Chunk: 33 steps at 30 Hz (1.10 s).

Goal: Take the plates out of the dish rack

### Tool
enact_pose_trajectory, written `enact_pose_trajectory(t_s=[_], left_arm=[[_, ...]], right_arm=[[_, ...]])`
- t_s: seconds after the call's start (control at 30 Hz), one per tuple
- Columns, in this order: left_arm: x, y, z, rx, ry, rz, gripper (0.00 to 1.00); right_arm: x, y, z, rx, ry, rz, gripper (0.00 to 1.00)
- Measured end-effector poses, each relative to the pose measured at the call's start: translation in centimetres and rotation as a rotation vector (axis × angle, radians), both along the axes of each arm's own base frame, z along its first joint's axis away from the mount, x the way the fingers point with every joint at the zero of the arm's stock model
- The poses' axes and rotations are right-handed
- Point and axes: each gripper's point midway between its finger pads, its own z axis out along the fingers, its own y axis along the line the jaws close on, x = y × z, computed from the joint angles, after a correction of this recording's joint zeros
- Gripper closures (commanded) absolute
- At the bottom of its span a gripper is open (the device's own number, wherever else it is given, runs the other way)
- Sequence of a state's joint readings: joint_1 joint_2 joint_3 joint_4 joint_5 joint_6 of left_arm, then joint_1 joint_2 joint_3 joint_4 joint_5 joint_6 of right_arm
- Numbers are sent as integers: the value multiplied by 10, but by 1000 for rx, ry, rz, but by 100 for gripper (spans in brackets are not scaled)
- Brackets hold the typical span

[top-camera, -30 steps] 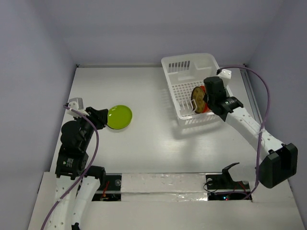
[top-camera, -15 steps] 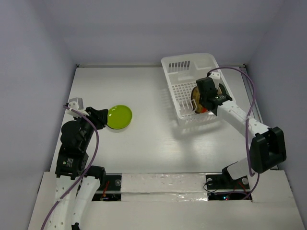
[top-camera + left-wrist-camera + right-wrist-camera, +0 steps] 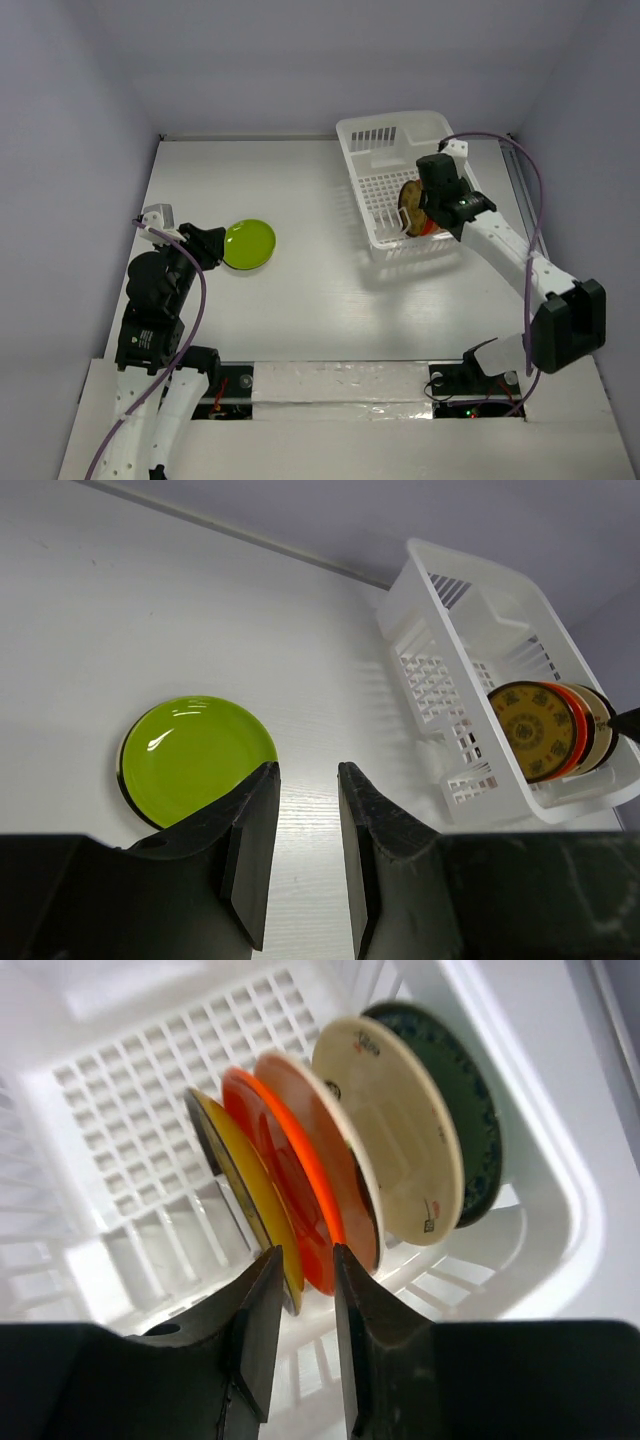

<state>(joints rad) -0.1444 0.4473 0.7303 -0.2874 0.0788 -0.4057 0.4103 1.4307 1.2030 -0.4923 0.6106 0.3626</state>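
The white dish rack [image 3: 390, 122] stands at the back right of the table. Several plates stand on edge in its near end: patterned yellow [image 3: 240, 1195], red-orange [image 3: 285, 1175], beige [image 3: 390, 1140] and dark green [image 3: 475, 1125]. My right gripper [image 3: 303, 1258] hovers just above them, narrowly open, its tips beside the rims of the yellow and red-orange plates. It shows in the top view [image 3: 425, 205] over the plates [image 3: 412, 200]. A lime green plate [image 3: 249, 243] lies flat on the table at the left. My left gripper [image 3: 305, 770] is open and empty just beside it [image 3: 195, 755].
Purple-grey walls enclose the table on three sides. A metal rail [image 3: 522, 190] runs along the right edge beside the rack. A taped strip [image 3: 340, 380] lies along the near edge between the arm bases. The rack's far half [image 3: 140, 1090] holds no plates.
My right gripper swung left over the rack's plates, then came back slightly to the right above them. The plates, the lime green plate and the left arm have not moved.
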Motion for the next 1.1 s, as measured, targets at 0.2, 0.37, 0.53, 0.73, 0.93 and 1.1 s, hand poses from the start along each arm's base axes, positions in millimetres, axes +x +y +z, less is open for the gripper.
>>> enact_pose_trajectory(t_s=[0.2, 0.37, 0.53, 0.73, 0.93, 1.1], left_arm=[[0, 0, 0, 0, 2, 0, 73], [0, 0, 0, 0, 2, 0, 73], [0, 0, 0, 0, 2, 0, 73], [0, 0, 0, 0, 2, 0, 73], [0, 0, 0, 0, 1, 0, 73], [0, 0, 0, 0, 2, 0, 73]], right_arm=[[-9, 2, 44, 69, -112, 31, 63], [-3, 11, 27, 77, -62, 64, 65], [3, 18, -4, 57, 23, 89, 65], [6, 11, -32, -3, 96, 52, 64], [9, 7, -30, -34, 96, 28, 68], [22, 7, -37, -71, 117, 14, 72]])
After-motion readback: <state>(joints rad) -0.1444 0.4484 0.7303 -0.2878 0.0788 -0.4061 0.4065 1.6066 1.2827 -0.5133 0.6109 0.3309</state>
